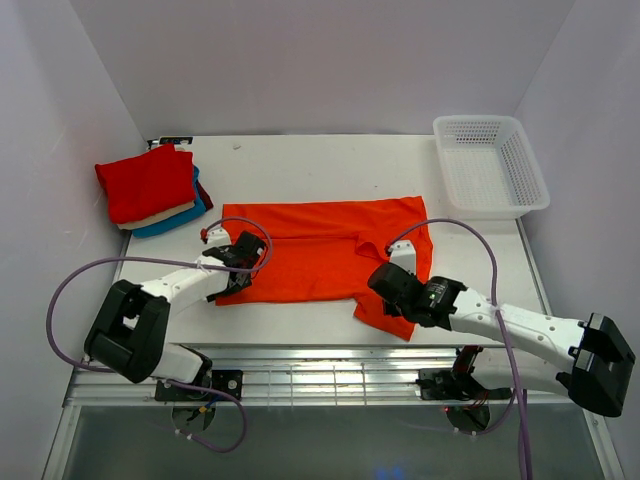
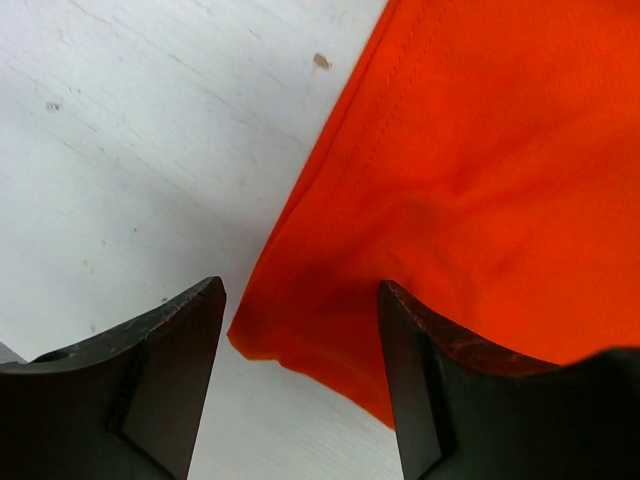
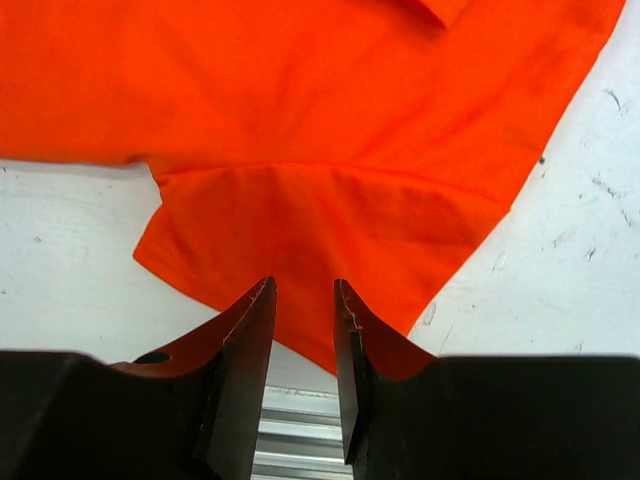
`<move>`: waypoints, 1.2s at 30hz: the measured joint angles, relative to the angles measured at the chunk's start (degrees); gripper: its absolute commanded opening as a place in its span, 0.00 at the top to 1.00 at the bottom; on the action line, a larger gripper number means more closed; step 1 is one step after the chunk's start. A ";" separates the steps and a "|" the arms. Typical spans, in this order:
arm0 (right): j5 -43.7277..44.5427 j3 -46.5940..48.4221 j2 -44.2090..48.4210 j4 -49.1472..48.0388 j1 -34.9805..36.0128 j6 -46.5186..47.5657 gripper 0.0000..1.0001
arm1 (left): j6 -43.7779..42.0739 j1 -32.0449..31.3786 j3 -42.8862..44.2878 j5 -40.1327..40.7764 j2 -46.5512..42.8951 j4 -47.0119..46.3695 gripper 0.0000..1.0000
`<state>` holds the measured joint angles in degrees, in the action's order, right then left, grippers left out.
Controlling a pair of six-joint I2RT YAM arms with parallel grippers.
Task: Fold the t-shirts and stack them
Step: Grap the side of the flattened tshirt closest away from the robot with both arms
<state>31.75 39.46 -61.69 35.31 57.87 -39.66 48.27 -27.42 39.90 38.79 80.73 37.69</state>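
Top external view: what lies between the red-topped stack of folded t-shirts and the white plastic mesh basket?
Only bare white table, shown in the top external view; the bright orange cloth t-shirt lies nearer, off that line.

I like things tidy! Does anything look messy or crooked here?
Yes: the orange t-shirt is only partly folded, and one sleeve sticks out crooked at its near right corner. The folded stack is slightly fanned too.

Bright, even overhead light, with only a soft shadow darkening the bright orange cloth t-shirt (image 2: 480, 180) between my left fingers (image 2: 150, 390).
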 measured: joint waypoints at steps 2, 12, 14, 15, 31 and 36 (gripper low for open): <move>1.38 0.00 -0.17 2.10 2.58 -2.97 0.64 | 1.36 -0.85 0.00 -1.46 -0.79 1.73 0.32; 4.35 -2.25 -1.79 8.81 10.21 -14.12 0.64 | 7.58 -4.39 0.00 -3.50 -8.11 9.42 0.32; 4.39 -2.97 -1.73 9.38 10.45 -15.47 0.64 | 8.11 -4.37 0.00 -3.72 -7.19 10.38 0.32; 4.50 -3.43 -1.64 9.62 10.47 -15.96 0.64 | 8.33 -4.37 0.00 -3.72 -6.51 10.73 0.32; 7.28 -6.73 -4.63 10.64 10.38 -21.11 0.54 | 8.68 -3.80 1.77 -3.87 0.22 12.92 0.30; 7.02 -8.90 -4.79 9.77 10.23 -21.70 0.58 | 7.67 -3.06 1.86 -4.42 0.59 12.41 0.30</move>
<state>38.76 30.57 -66.48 45.08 68.10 -61.36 55.94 -30.48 41.76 34.37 81.32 50.11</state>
